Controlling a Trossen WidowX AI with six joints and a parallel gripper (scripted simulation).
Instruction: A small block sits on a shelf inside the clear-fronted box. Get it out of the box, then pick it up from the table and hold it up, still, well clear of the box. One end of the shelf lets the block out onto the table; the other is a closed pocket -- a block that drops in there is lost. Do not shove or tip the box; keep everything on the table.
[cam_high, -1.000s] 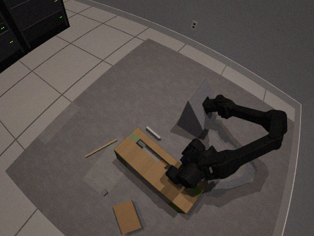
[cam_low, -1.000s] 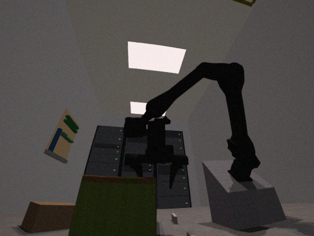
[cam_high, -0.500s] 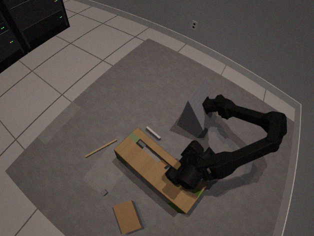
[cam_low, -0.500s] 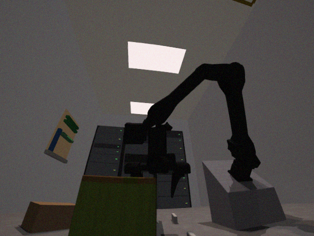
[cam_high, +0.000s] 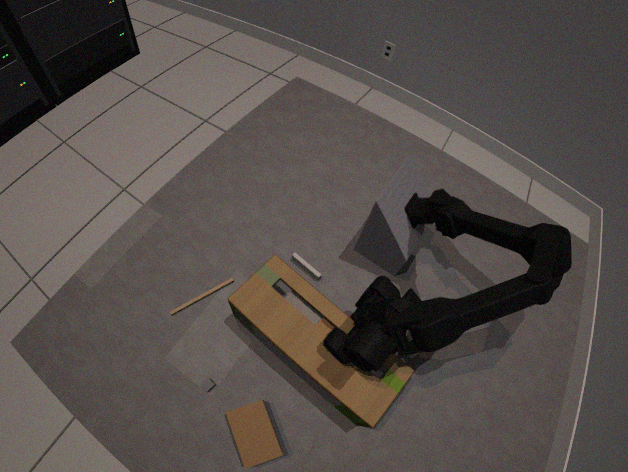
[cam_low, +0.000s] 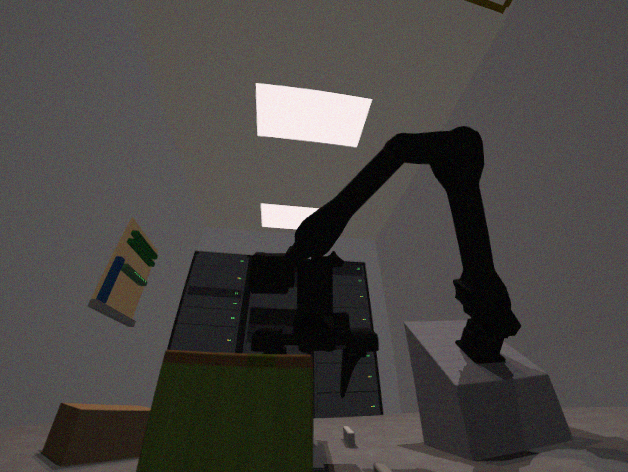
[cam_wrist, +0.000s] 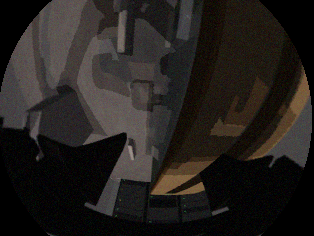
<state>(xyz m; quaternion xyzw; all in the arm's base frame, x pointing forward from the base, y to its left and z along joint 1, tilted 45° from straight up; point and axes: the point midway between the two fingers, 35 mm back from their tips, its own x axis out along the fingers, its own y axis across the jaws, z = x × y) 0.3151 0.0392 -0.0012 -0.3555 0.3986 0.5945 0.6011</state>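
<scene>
The box (cam_high: 284, 324) (cam_low: 228, 416) (cam_wrist: 253, 81) is a long tan case with a slot in its top and green marks at both ends; the exterior camera faces one green end. The small block inside it does not show in any view. My gripper (cam_high: 357, 355) (cam_low: 319, 365) (cam_wrist: 160, 139) is open and empty. It hangs low over the end of the box with the bright green mark (cam_high: 393, 380). It straddles the box's long edge: one finger is over the tan top and the other is off to the side, above the table.
A white bar (cam_high: 306, 264) lies behind the box and a thin wooden stick (cam_high: 201, 295) lies to its left. A small grey cube (cam_high: 208, 384) and a flat tan board (cam_high: 253, 432) lie in front. The arm stands on a grey wedge pedestal (cam_high: 378, 238) (cam_low: 482, 400).
</scene>
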